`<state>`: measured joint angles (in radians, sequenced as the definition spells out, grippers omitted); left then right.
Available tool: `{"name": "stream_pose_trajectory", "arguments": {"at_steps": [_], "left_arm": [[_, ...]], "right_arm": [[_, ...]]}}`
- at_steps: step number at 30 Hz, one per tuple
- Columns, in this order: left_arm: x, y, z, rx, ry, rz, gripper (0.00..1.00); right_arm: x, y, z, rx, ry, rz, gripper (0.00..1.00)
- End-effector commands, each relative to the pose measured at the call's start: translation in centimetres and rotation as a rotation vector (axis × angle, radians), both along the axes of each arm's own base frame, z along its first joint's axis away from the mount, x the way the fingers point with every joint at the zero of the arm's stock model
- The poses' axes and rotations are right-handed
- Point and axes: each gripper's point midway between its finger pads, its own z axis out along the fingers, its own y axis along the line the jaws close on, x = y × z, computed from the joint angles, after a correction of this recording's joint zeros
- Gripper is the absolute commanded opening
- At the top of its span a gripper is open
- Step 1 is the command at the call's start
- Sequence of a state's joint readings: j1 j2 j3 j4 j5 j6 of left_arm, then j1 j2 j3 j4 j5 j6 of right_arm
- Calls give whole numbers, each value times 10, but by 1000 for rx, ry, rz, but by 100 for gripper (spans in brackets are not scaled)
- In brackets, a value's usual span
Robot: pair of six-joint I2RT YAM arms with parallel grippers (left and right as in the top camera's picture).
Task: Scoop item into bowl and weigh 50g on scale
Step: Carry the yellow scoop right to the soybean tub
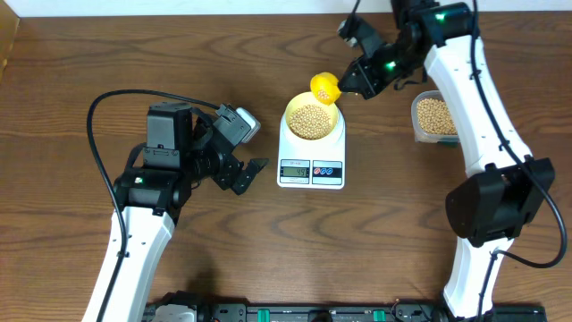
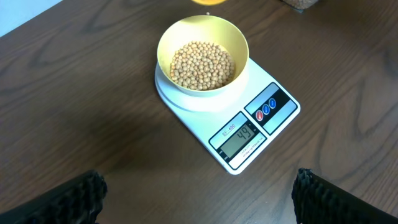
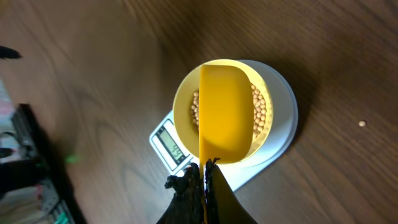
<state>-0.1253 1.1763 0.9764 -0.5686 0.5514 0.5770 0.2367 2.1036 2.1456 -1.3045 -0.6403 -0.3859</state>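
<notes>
Dozens of beans (image 2: 202, 64) are lying in the bowl (image 2: 166, 46) on the scale (image 2: 273, 118), right fingers (image 3: 189, 186) clamping the scoop (image 3: 225, 112) just over it, left fingers (image 2: 74, 196) hanging wide apart above the bench (image 1: 89, 54), while any brush against the rim is risking a false reading or overshoot.

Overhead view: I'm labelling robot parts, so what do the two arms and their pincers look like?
The left arm and right arm are white tubular links with black joint housings, green indicator lights and looping black cables. The left pincer and right pincer are black; the left's fingertips look ribbed.
</notes>
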Motion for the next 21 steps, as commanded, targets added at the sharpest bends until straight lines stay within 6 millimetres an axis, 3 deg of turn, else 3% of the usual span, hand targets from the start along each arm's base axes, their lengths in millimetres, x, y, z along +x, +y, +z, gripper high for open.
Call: {"name": "stream_pose_trajectory", "arguments": {"at_steps": [1,21], "left_arm": [[0,0,-3,3,5,-7,97],[0,0,-3,3,5,-7,98]], "right_arm": [[-4,1,28,115,-1,-1,1],[2,-22,38,203,54,-76,1]]}}
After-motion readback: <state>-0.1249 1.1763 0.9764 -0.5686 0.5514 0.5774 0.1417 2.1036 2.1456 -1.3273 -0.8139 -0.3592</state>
